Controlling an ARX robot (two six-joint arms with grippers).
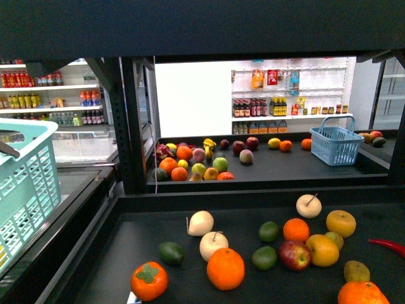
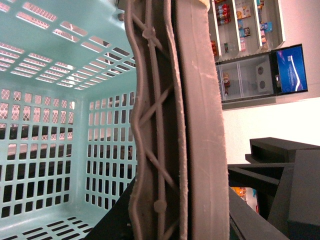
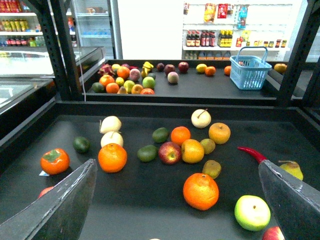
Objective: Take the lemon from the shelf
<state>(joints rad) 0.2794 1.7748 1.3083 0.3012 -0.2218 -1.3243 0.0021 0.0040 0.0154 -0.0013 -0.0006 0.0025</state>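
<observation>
The lemon point(image 1: 322, 250) is a yellow oval fruit on the near shelf's point(image 1: 126, 234) black deck, touching a red apple point(image 1: 294, 255). In the right wrist view the lemon point(image 3: 192, 151) lies beyond my right gripper point(image 3: 176, 164). That gripper is open and empty, with its grey fingers point(image 3: 65, 205) spread wide above the deck's front. My left gripper point(image 2: 175, 225) is shut on the grey-brown basket handle point(image 2: 200, 125) of a teal basket point(image 1: 25, 183) held left of the shelf. Neither gripper shows in the front view.
Around the lemon lie oranges point(image 1: 225, 268), a rounder yellow stemmed fruit point(image 1: 341, 223), pale pears point(image 1: 213, 246), green avocados point(image 1: 264, 258), a persimmon point(image 1: 149, 280) and a red chilli point(image 1: 387, 246). A second shelf behind holds more fruit and a blue basket point(image 1: 336, 144). Black uprights point(image 1: 133, 126) stand at the left.
</observation>
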